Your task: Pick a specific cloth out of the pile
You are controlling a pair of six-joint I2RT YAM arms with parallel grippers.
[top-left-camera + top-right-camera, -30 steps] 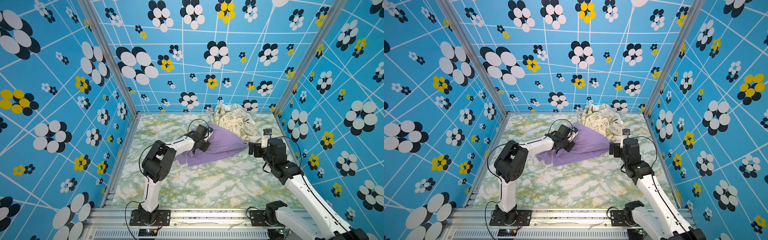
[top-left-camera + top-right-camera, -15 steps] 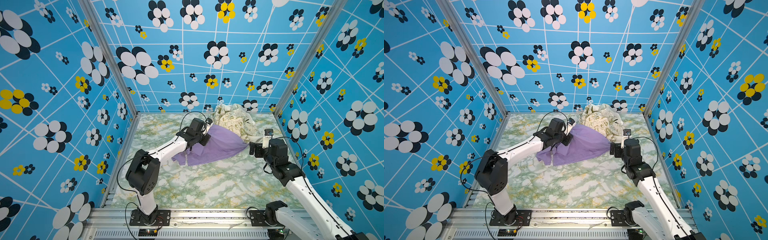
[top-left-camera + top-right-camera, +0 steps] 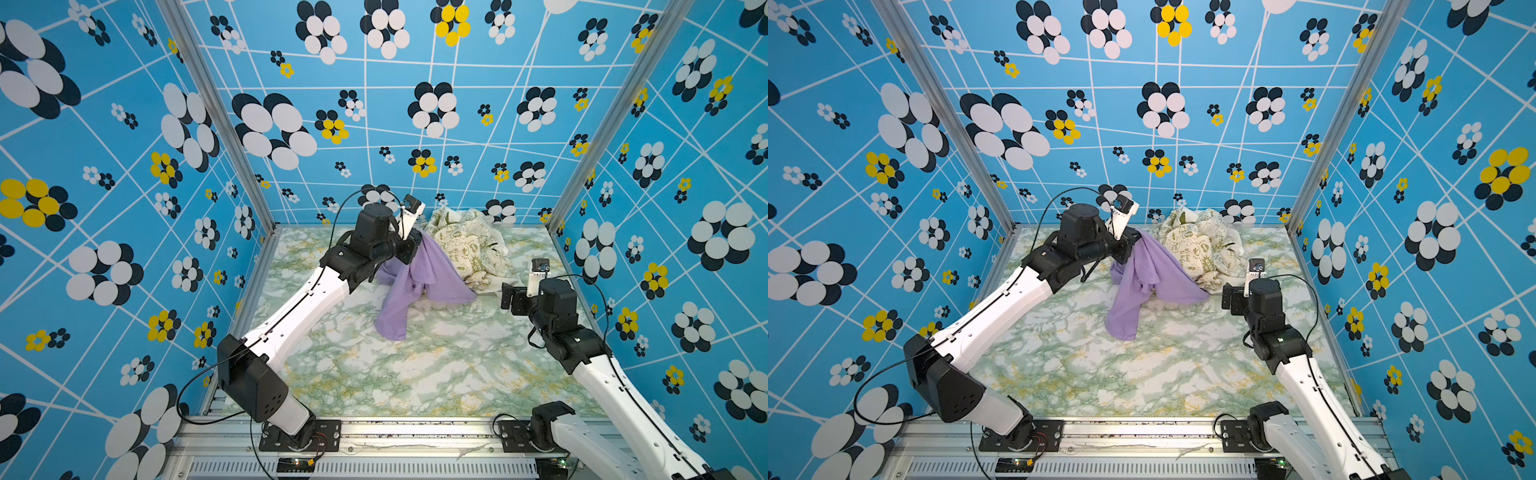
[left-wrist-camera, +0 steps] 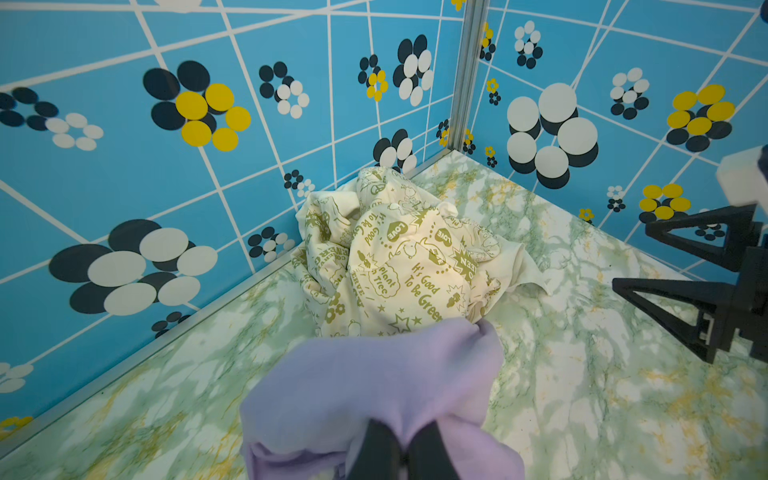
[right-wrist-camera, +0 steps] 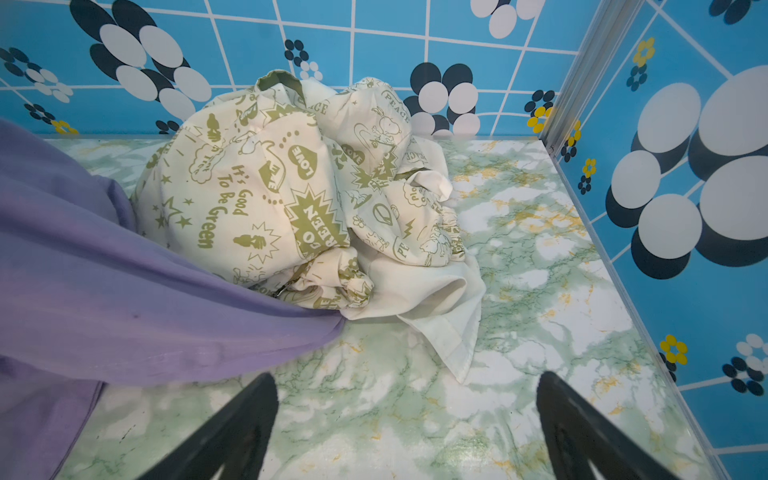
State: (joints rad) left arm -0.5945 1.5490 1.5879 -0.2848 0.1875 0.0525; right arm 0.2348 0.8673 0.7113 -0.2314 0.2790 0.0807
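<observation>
The lavender cloth (image 3: pixel 419 278) (image 3: pixel 1154 274) hangs from my left gripper (image 3: pixel 415 245) (image 3: pixel 1131 241), which is shut on its top edge, raised beside the pile. In the left wrist view the cloth (image 4: pixel 374 374) bunches around the shut left gripper (image 4: pixel 405 432). Its lower end trails on the table, and one corner still lies against the cream, green-printed pile (image 3: pixel 461 245) (image 3: pixel 1200 245) (image 4: pixel 399 257) (image 5: pixel 270 187) near the back wall. My right gripper (image 3: pixel 507 297) (image 3: pixel 1229 297) (image 5: pixel 405 382) stands open and empty, low over the table just right of the cloth (image 5: pixel 104 291).
The green marbled table (image 3: pixel 415 374) (image 3: pixel 1142 374) is boxed in by blue flowered walls (image 3: pixel 415 124) on three sides, with a metal corner post (image 5: pixel 582 75) close behind the pile. The right gripper's fingers (image 4: pixel 685 286) show at the edge of the left wrist view.
My left gripper has risen and moved toward the back, pulling the cloth up off the table so it now hangs and drapes. The right arm has barely moved.
</observation>
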